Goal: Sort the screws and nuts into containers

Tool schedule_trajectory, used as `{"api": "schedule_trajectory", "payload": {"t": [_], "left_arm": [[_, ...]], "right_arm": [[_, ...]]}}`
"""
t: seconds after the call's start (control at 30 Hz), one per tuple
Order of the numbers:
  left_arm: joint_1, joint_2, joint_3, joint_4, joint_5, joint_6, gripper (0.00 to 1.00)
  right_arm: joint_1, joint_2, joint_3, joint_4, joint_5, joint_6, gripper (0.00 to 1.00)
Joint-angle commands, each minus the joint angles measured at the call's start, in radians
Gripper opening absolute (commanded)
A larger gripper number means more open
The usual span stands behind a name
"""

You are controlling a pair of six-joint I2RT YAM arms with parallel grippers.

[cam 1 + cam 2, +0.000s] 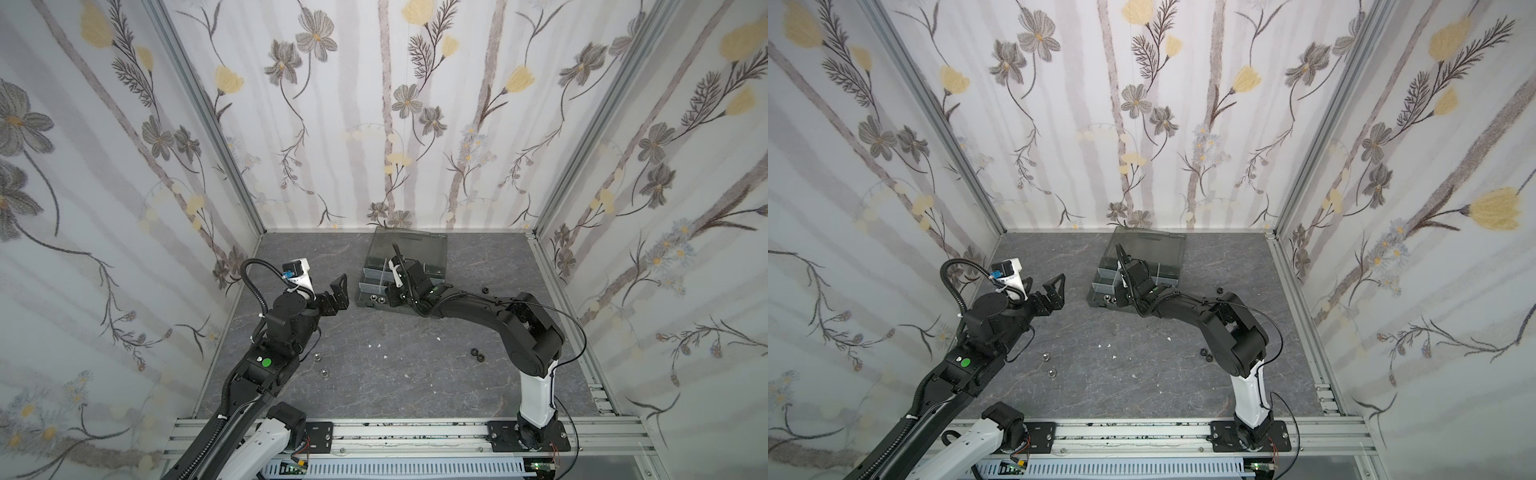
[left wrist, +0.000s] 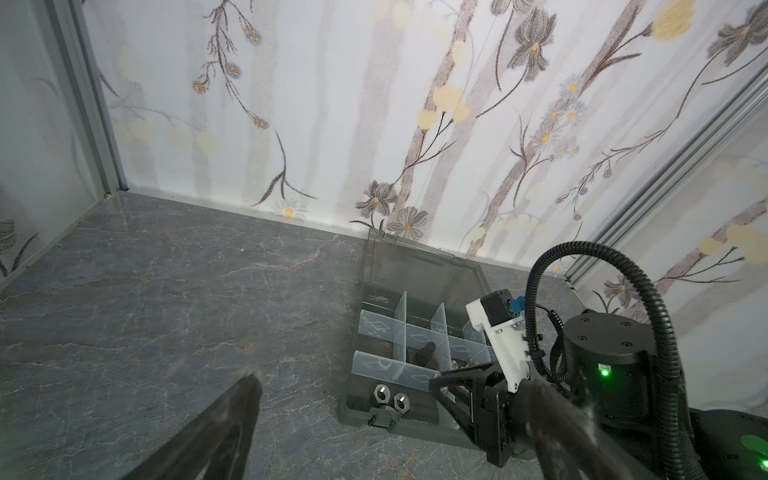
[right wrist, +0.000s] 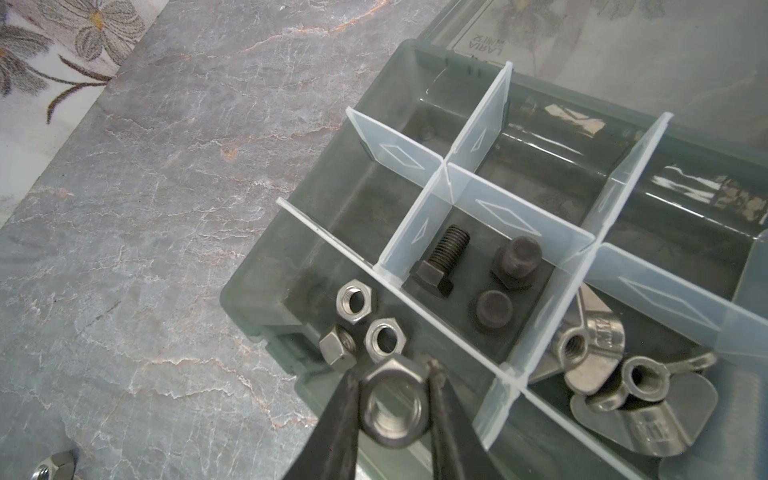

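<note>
Pinching 1 shiny hexagonal steel nut [image 3: 394, 405], right hand [image 3: 392, 370]; left hand [image 1: 1044, 280] wide apart.

I count at the case [image 3: 257, 299]: four silver nuts [image 3: 355, 301], three black bolts [image 3: 440, 259], at least two wing nuts [image 3: 577, 340]. Loose on the table [image 1: 374, 395]: two silver nuts [image 1: 316, 356], three black nuts [image 1: 473, 352].

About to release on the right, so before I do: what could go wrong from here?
1. The right gripper holds the hex nut close to the pale divider; dropped, it might bounce among the black bolts.
2. It also hangs near the case's front wall, so it could hop out onto the table.
3. Pulling back, the right arm may sweep the loose black nuts.
</note>
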Motion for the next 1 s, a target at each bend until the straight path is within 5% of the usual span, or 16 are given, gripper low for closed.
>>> {"api": "schedule_trajectory", "payload": {"t": [0.0, 0.43, 0.97], "left_arm": [[0.002, 0.014, 0.014, 0.018, 0.004, 0.008, 1.00], [0.012, 0.167, 0.147, -0.245, -0.042, -0.020, 0.99], [0.164, 0.359, 0.116, -0.508, 0.085, -0.164, 0.76]], "right_arm": [[-0.004, 0.004, -0.003, 0.047, -0.027, 0.002, 0.38], [-0.013, -0.155, -0.151, 0.124, -0.031, 0.006, 0.51], [-0.028, -0.564, -0.587, 0.293, -0.028, 0.048, 0.53]]}}
